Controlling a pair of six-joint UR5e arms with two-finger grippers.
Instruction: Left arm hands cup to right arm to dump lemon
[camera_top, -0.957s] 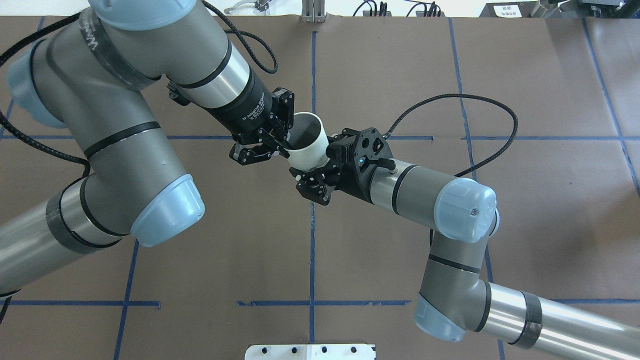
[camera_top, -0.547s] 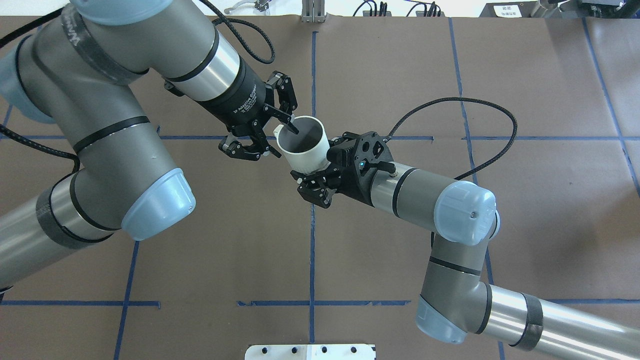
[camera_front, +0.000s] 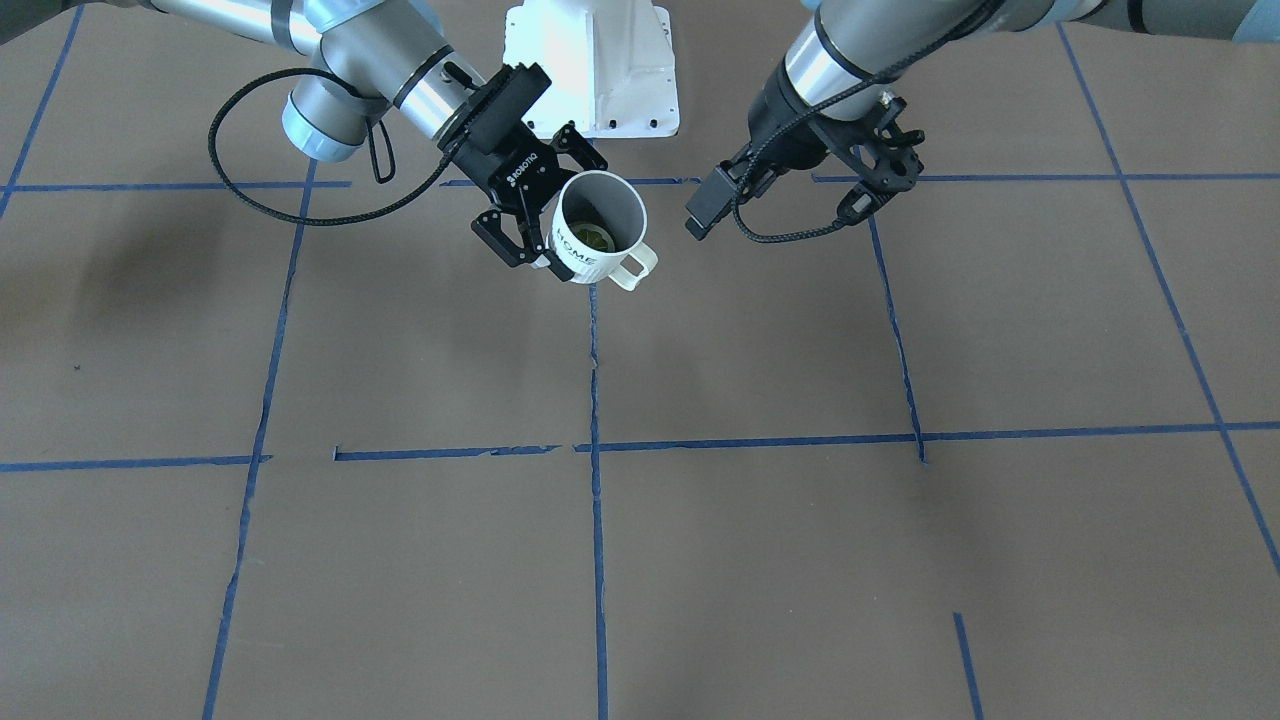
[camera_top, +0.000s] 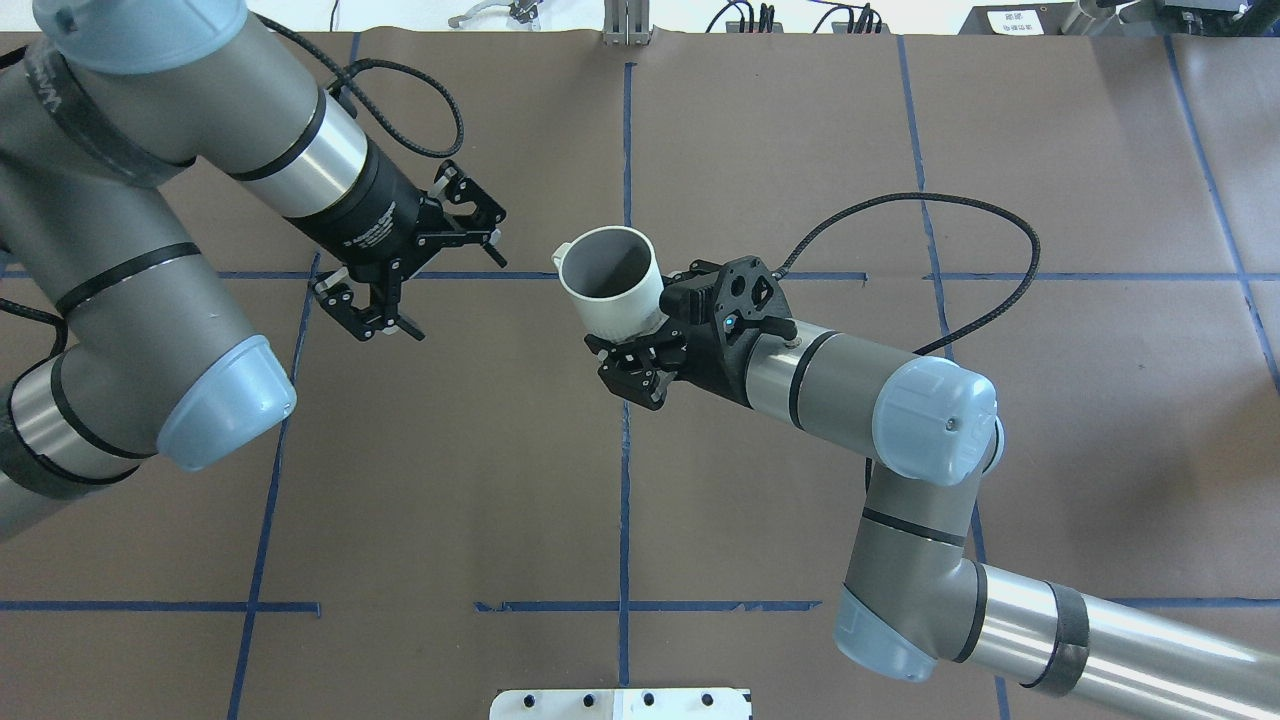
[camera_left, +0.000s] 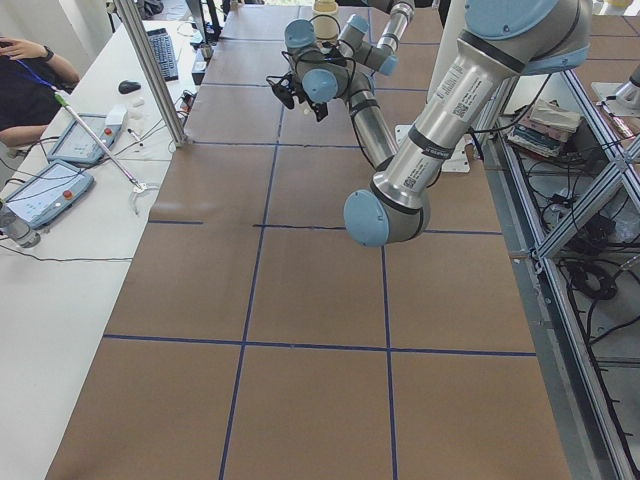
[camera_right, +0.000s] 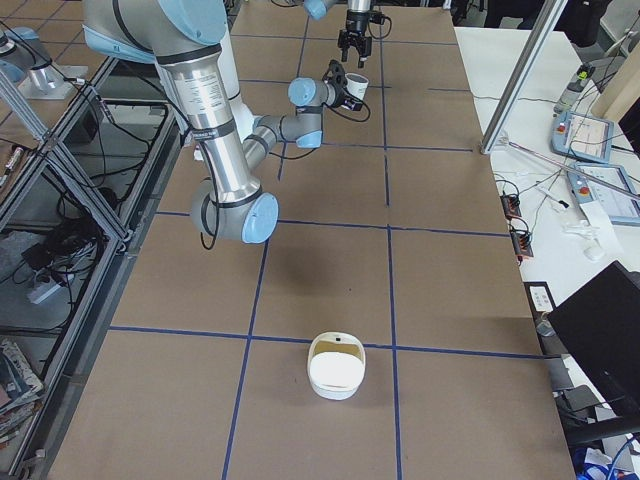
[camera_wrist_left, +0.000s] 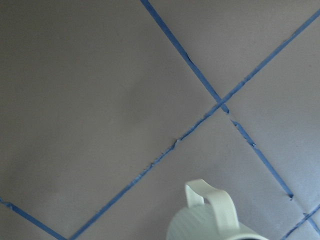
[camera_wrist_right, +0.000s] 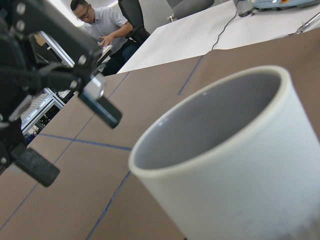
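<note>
The white smooth cup (camera_front: 622, 208) with "HOME" lettering is held above the table, tilted, its handle toward my left arm. My right gripper (camera_front: 553, 212) is shut on the cup's body; it also shows in the overhead view (camera_top: 627, 338) under the cup (camera_top: 612, 300). A yellowish lemon piece (camera_front: 591, 237) lies inside the cup. My left gripper (camera_top: 452, 290) is open and empty, well to the left of the cup; it also shows in the front view (camera_front: 884, 190). The left wrist view shows the cup's handle (camera_wrist_left: 210, 202). The right wrist view shows the cup (camera_wrist_right: 240, 180) up close.
The brown table cover carries a grid of blue tape lines (camera_top: 625, 480). The white robot base plate (camera_front: 590, 60) is at the robot's edge. A white bowl-like container (camera_right: 337, 366) stands at the table's end on my right. Operators sit beyond the far edge.
My left gripper let go of the cup's rim, opened and drew back to the left. The cup stays in my right gripper, which has hardly moved.
</note>
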